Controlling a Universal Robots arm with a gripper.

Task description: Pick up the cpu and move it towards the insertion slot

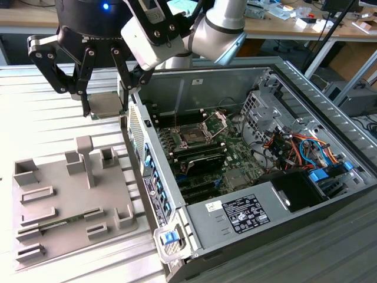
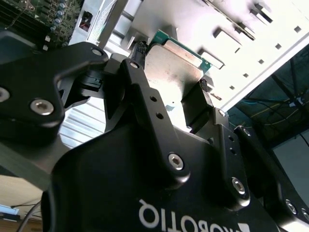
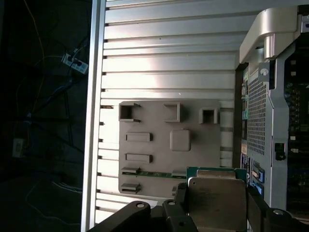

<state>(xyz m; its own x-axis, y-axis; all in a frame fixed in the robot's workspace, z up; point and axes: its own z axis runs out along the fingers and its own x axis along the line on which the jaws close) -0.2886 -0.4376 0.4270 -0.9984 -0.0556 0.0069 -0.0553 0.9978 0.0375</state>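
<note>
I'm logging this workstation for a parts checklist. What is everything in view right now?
cpu: one, silvery top with green edge, held off the table near the computer case
insertion slot: one, silver frame with dark centre, on the green board inside the case
tray: one, grey, on the table at the exterior view's left
memory stick: one, green, lying in the tray
computer case: one, grey, open, at the exterior view's right
cables: several, orange and blue, inside the case
table: one, pale slatted metal
gripper: one, black, fingers shut on the cpu
arm: one, silver-grey, above the case
</note>
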